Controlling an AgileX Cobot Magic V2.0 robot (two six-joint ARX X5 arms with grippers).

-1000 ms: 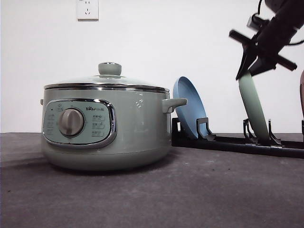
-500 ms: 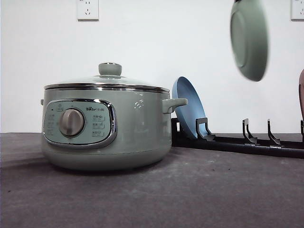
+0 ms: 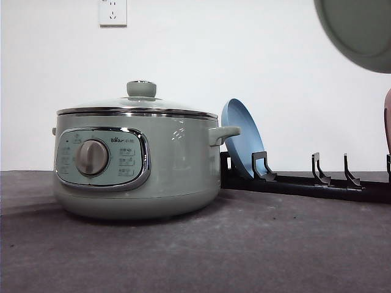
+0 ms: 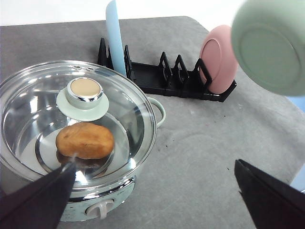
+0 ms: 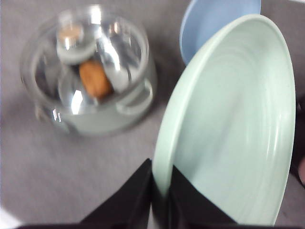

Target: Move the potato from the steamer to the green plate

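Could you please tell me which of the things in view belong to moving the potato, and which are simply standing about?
Belonging to the job:
potato, under the lid
steamer
glass lid
green plate, gripped by the right gripper

Standing about:
blue plate
pink plate
black rack

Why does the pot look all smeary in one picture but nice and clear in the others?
In the right wrist view the steamer and potato are smeared by motion blur, while the green plate pinched in the right end effector looks sharper. The front view shows the steamer crisp, with a soft shadow beneath. In the left wrist view, bright glare spots sit on the glass lid.
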